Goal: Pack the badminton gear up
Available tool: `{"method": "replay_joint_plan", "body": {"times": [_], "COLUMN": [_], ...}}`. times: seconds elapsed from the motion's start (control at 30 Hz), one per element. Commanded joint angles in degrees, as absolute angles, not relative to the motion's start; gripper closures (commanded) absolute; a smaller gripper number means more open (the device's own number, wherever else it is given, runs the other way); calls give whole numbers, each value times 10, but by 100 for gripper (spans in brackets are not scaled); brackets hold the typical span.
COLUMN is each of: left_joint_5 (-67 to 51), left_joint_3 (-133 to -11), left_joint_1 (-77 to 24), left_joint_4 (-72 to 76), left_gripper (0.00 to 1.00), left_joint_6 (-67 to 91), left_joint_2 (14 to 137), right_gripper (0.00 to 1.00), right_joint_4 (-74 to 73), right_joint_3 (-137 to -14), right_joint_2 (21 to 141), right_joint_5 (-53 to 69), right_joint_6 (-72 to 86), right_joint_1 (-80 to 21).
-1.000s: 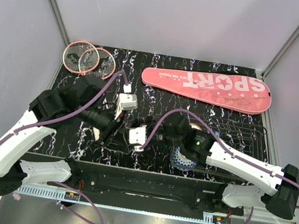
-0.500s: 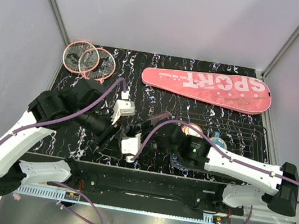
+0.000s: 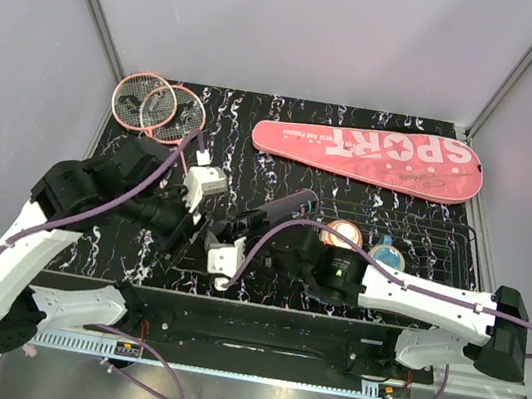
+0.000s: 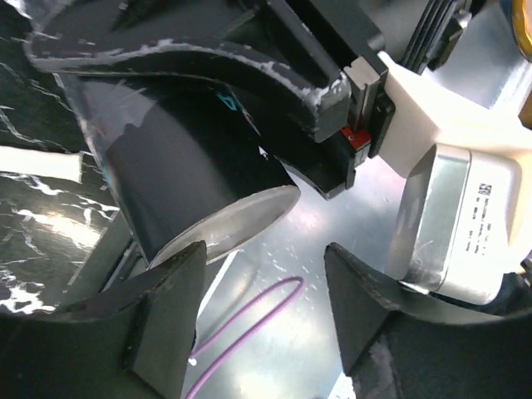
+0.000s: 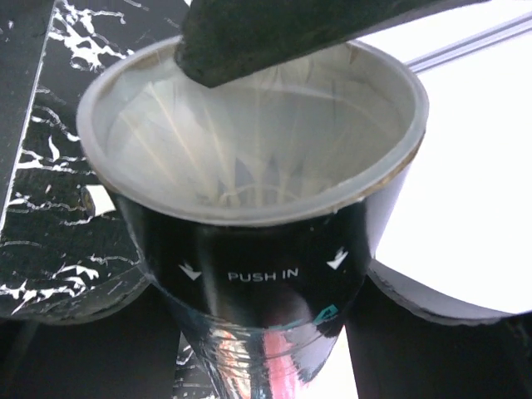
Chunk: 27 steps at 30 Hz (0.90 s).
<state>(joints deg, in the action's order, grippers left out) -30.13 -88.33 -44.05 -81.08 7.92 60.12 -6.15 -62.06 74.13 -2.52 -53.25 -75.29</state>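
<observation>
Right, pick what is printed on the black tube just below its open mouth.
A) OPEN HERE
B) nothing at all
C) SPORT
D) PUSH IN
D: in the right wrist view the black tube carries the words PUSH IN between two small arrows, just under its open rim.

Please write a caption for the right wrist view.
Right gripper holds the black tube; shuttlecock feathers show inside its open end.

Black marbled table (image 3: 242, 160) (white-veined) between plain pale grey walls (image 3: 304, 23)
</observation>
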Motion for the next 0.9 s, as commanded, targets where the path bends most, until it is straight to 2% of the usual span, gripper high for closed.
{"method": "replay_joint_plan", "body": {"times": [0.0,0.23,0.37,0.4,0.67,0.73,0.87], "left_joint_5": [-103,-18,93,118,258,271,289], "left_joint_3": [-892,-928,-925,-917,-872,-867,-856], "left_joint_1": [-424,-422,-423,-423,-423,-423,-423], "left_joint_4": [-617,-551,-518,-516,-468,-484,-511], "left_gripper": [31,16,11,3,1,1,1], "left_joint_6": [112,126,140,143,166,171,175], "left_joint_2": [615,477,447,437,393,400,436], "right_gripper": [80,80,78,78,76,75,75], "right_joint_4": [211,265,283,283,288,259,119], "right_joint_3": [-650,-620,-623,-627,-634,-657,-742], "right_joint_2": [722,743,769,773,798,810,851], "right_joint_5": [92,150,144,142,135,116,70], "right_joint_6": [-489,-389,-332,-324,-207,-174,11], "right_joint_1": [-765,-686,-658,-652,-606,-591,-527]}}
